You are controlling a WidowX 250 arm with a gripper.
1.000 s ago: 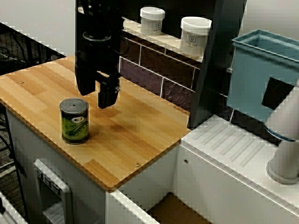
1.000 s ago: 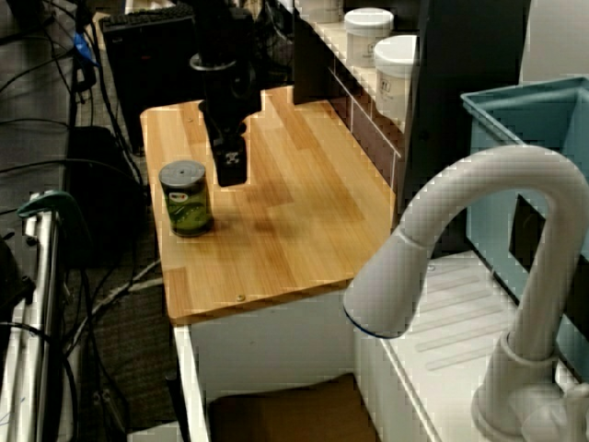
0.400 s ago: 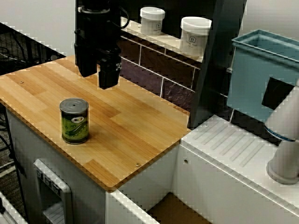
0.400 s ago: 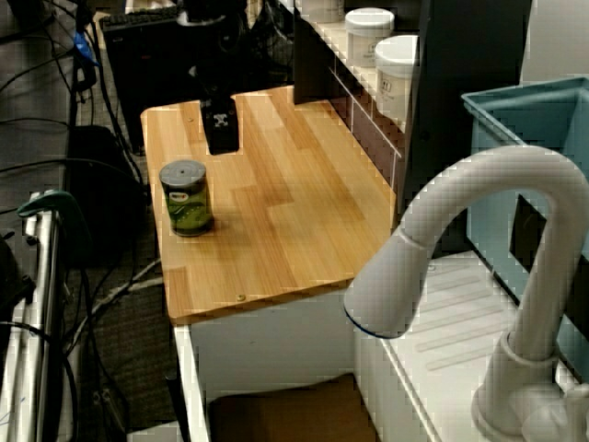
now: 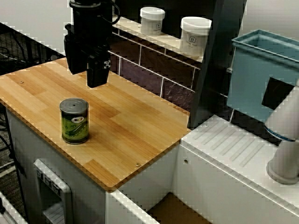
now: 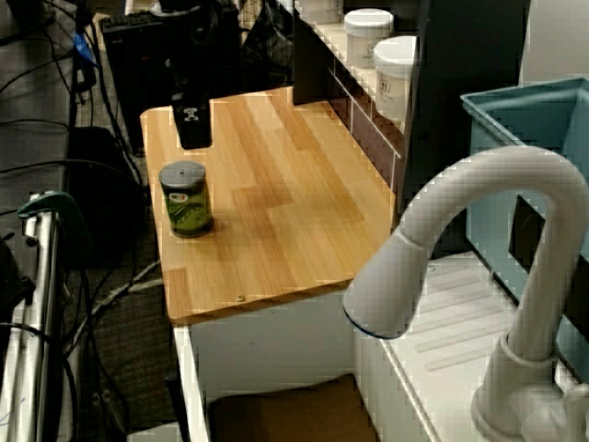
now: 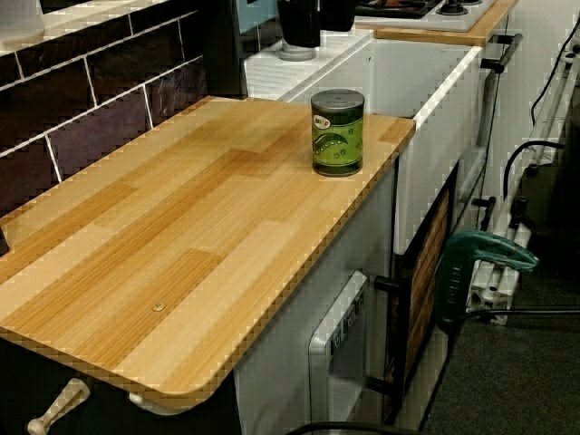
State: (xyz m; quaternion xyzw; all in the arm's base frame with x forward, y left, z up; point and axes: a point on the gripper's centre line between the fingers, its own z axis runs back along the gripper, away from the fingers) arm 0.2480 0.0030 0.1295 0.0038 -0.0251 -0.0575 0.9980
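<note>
Gripper (image 5: 86, 78) hangs raised over the back part of the wooden counter (image 5: 140, 126), away from the dark tiled wall (image 5: 149, 70). In the view from the front its two black fingers (image 5: 98, 74) stand apart with nothing between them, so I call it released and empty. In the view past the faucet it sits above the counter's far end (image 6: 191, 127), beyond the can and clear of it.

The green can (image 5: 74, 120) is the nearest thing to the gripper. It stands upright on the wood, grey lid up, near the counter's outer edge; it is not touched. Same can in the view past the faucet (image 6: 187, 198) and in the low view along the counter (image 7: 337, 132), where the gripper's black fingertips show at the top.

Around it: two white jars (image 5: 152, 20) (image 5: 195, 36) on the ledge above the tiles, a blue bin (image 5: 261, 74) to the side, a white ribbed drainboard (image 5: 229, 144), and a white faucet (image 6: 460, 239).
</note>
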